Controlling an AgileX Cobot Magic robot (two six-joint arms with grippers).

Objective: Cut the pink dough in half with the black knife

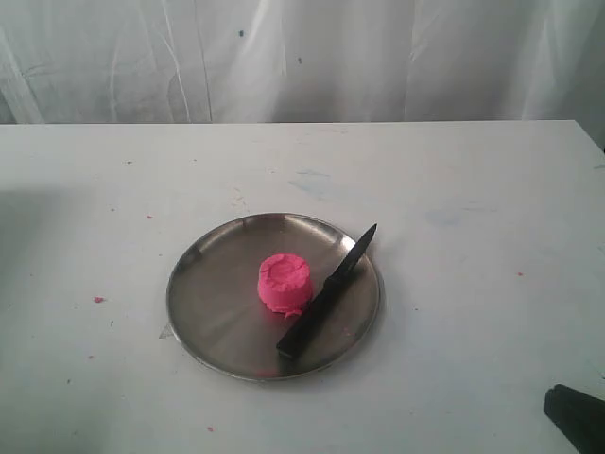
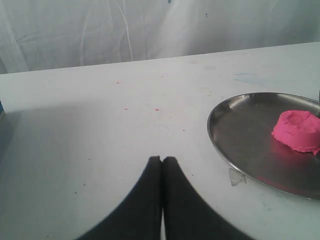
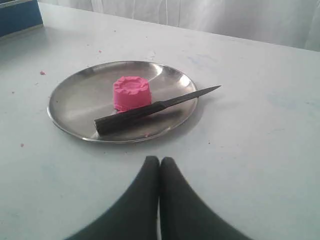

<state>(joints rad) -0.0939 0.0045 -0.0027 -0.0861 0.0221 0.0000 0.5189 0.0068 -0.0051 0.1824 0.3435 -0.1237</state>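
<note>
My left gripper (image 2: 161, 160), matte black, two smooth fingers (image 2: 142, 200) curving to narrow tips, my right gripper (image 3: 159, 160), same black shape

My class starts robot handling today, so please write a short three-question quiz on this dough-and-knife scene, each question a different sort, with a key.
1. True or false: the pink dough is already in two pieces.
2. The tip of the black knife is: A) stuck in the dough; B) past the rim of the steel plate; C) held in a claw.
3. Fill in: the left claw and right claw are both ____.
Key: 1 false; 2 B; 3 shut.
</note>
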